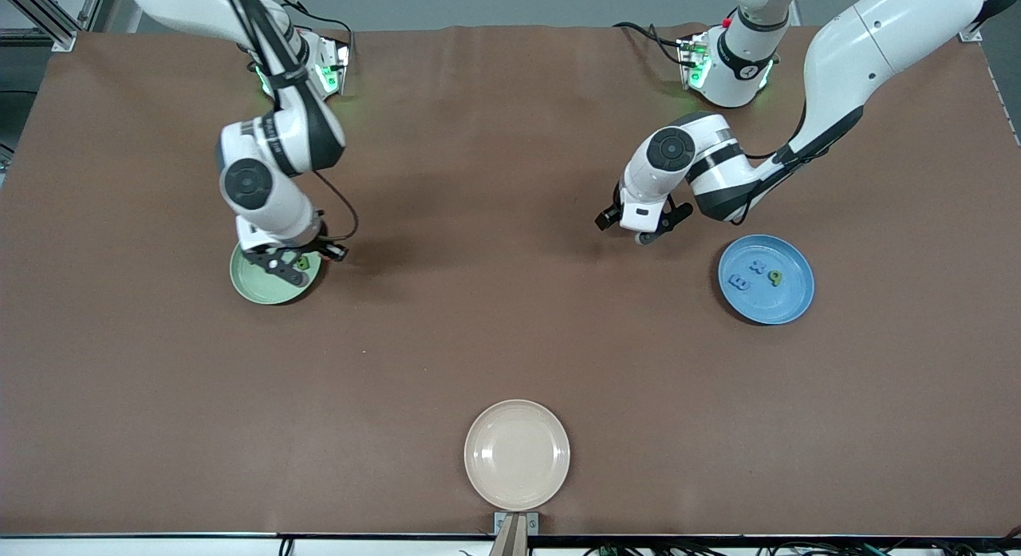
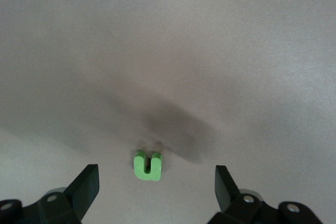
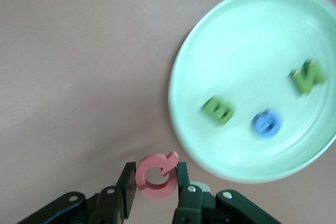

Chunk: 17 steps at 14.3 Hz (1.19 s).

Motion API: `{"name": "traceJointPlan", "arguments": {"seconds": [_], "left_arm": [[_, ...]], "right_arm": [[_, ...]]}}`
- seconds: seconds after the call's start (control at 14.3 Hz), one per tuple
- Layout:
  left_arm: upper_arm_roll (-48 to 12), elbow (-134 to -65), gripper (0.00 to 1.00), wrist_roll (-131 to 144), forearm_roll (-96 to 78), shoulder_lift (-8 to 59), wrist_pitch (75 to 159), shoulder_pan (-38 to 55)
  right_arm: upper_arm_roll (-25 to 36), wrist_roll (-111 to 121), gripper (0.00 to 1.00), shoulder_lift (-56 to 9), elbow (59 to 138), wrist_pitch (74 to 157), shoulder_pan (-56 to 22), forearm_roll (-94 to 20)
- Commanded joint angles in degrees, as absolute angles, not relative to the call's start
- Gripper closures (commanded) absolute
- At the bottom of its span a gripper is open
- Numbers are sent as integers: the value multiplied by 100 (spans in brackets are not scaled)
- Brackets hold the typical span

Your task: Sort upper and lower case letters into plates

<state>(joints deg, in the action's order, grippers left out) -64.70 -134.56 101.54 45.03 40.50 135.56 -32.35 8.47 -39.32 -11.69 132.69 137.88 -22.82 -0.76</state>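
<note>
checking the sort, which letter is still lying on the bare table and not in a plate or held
The green u. It lies on the brown table between the left gripper's open fingers; the other letters sit in plates or the right gripper.

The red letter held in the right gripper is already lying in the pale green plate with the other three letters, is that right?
Not quite. The right wrist view shows the red letter pinched in the right gripper and hanging over the brown table just outside the rim of the pale green plate, not lying in it. The plate does hold three letters: two green, one blue.
</note>
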Motion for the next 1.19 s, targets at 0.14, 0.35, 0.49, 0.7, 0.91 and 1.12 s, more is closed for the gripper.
{"name": "traceJointPlan", "arguments": {"seconds": [0.14,0.35,0.49,0.7,0.91,1.12], "left_arm": [[-6206,-13544,31,10362,4482,3858,13685,-2971],[-6188,-13544,33,10371,4482,3858,13685,-2927],[-6170,-13544,35,10362,4482,3858,13685,-2927],[-6170,-13544,41,10362,4482,3867,13685,-2909],[-6170,-13544,45,10371,4482,3858,13685,-2900],[-6161,-13535,47,10371,4482,3858,13685,-2830]], "right_arm": [[721,-2175,100,-1037,13693,14526,-1224,-44],[721,-1872,100,-1247,13667,14852,-1046,-44],[721,-1785,100,-1493,13641,15037,-1011,-44],[721,-1749,99,-1661,13623,15144,-923,-44],[721,-1740,97,-1775,13509,15135,-870,-44],[721,-1732,76,-1793,13474,15117,-826,-44]]}}
